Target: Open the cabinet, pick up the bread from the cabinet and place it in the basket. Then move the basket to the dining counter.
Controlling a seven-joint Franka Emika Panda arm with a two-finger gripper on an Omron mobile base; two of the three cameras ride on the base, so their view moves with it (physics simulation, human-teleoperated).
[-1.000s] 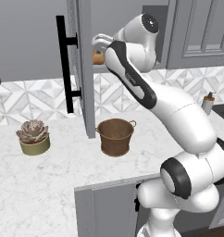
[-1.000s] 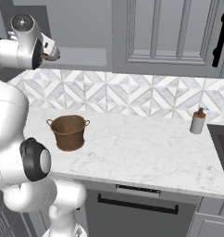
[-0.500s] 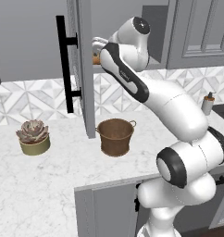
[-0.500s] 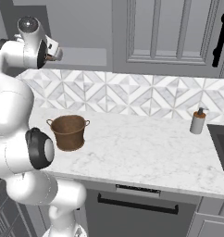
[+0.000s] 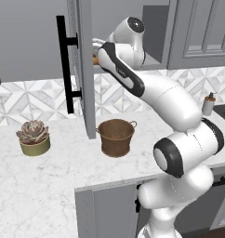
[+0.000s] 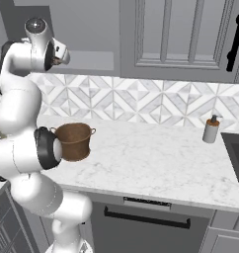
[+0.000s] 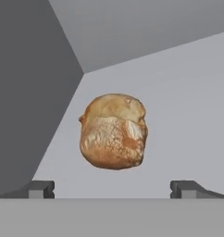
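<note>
A rendered home kitchen: grey wall cabinets (image 6: 185,34) with slatted doors hang above a diamond-tiled backsplash (image 6: 141,101) and a white marble counter (image 6: 156,163). A soap dispenser (image 6: 210,129) stands by the sink (image 6: 237,155) at the counter's right edge, a potted succulent (image 5: 34,137) near its left end.

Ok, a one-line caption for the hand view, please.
Open fingers line up on the bread lying on the cabinet shelf, not yet touching it.
</note>
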